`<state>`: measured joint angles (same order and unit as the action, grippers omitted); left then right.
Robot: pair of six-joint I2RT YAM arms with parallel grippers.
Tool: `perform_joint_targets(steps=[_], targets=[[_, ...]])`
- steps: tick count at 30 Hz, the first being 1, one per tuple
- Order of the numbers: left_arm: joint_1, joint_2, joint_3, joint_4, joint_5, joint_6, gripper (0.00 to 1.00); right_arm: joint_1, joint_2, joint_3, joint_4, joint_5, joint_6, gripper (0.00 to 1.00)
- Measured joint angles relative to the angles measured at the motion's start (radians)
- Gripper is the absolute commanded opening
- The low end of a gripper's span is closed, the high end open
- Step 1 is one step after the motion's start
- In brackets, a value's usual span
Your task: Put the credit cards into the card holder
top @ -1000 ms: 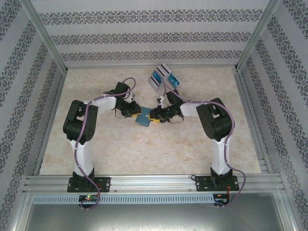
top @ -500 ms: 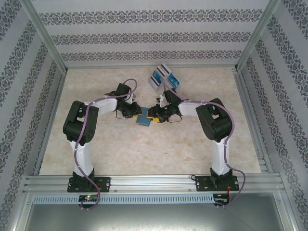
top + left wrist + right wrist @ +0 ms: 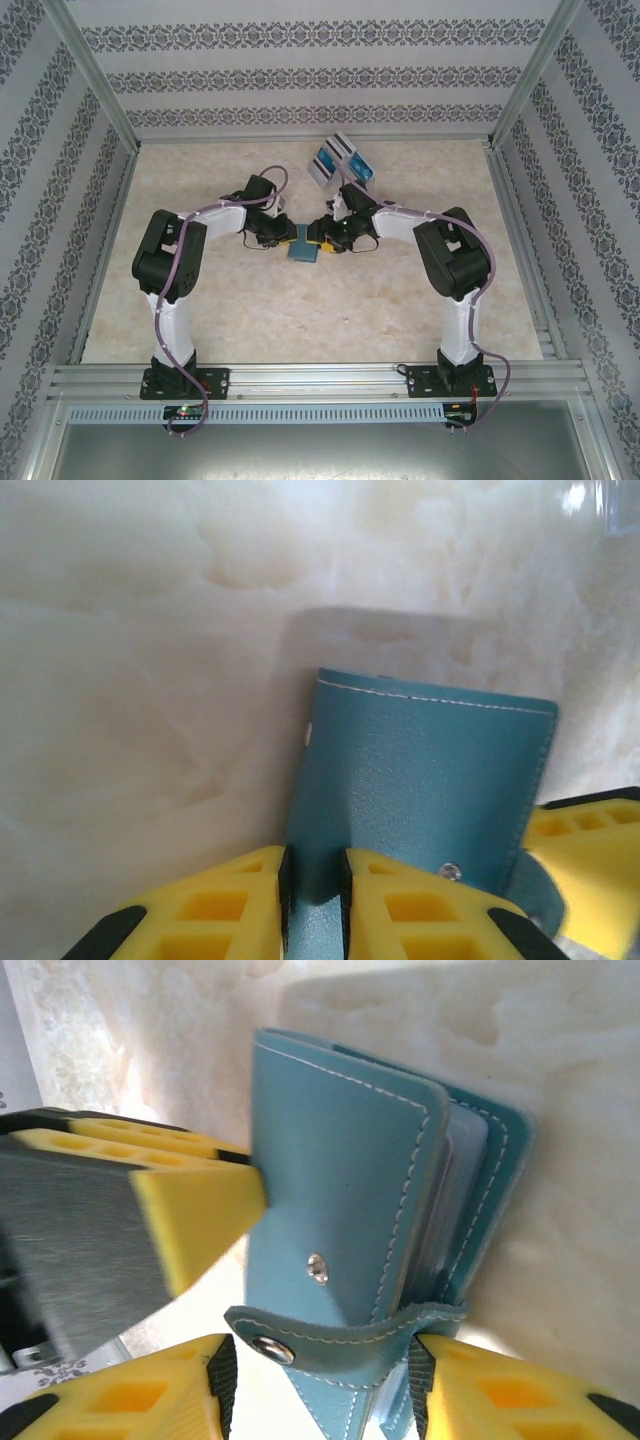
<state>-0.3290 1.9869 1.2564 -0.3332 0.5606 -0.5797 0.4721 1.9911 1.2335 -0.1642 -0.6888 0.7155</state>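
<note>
— Well, what's new from above?
— Your left gripper and right gripper are still close together. The holder between them looks narrower now, likely tipped. The cards lie behind, not loaded yet.
— Left wrist?
— Its fingers clamp the holder's edge.
— Right wrist?
— Jaws straddle the strap; you can't tell whether they bite. The holder is barely ajar, pocket edges showing.
</note>
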Motion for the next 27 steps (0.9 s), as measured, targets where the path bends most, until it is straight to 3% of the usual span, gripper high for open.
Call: perform_joint_targets(steps=[7, 18, 27], targets=[[-0.020, -0.030, -0.076, 0.054, 0.019, -0.036, 0.16, -0.051, -0.150, -0.072, -0.027, 0.028, -0.061, 0.48], [-0.084, -0.081, -0.180, 0.171, 0.005, -0.175, 0.13, -0.051, -0.064, -0.167, 0.057, 0.037, -0.095, 0.47], [-0.090, -0.083, -0.182, 0.177, -0.008, -0.208, 0.13, -0.102, -0.048, -0.220, 0.193, -0.090, -0.086, 0.47]])
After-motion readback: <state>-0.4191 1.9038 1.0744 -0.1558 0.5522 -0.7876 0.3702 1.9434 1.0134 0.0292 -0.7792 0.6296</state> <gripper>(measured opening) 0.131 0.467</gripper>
